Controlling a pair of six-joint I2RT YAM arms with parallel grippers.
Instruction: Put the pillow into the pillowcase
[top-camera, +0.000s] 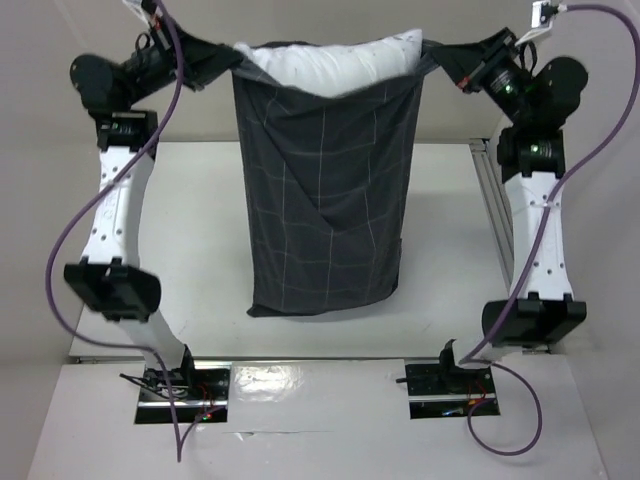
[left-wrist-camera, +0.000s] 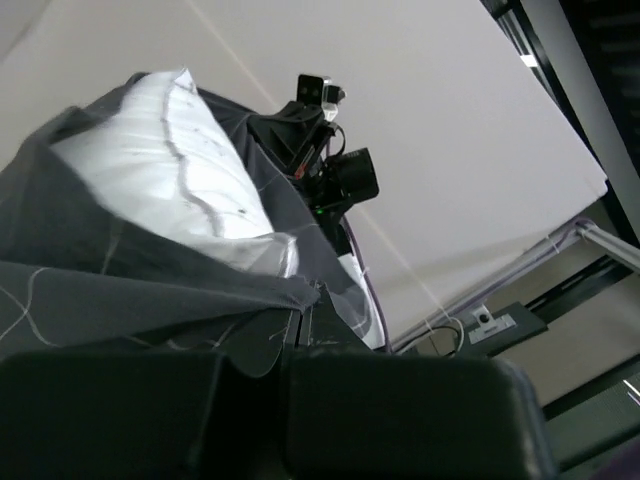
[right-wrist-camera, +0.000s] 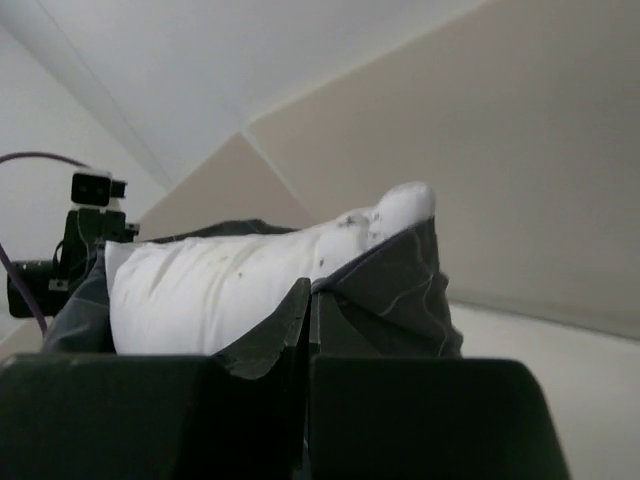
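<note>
1. Left gripper (top-camera: 212, 60) is clenched on the pillowcase (top-camera: 325, 210) at its upper left mouth corner. Right gripper (top-camera: 448, 60) is clenched on the upper right corner. The case hangs between them; I cannot tell whether its bottom edge rests on the desk (top-camera: 190, 220).
2. Pillow (top-camera: 335, 60) sits inside the pillowcase. Only a white band shows above the mouth, highest at the right corner.
3. Risk: each hold is a thin pinch of cloth. A hard shake, or the pillow's weight, could slip one pinch; that corner drops and the pillow tips out.
4. Risk: stretching the mouth tauter would clamp the rim on the pillow and stop it settling.
5. Risk: the bulging right pillow corner may catch on the rim.
</note>
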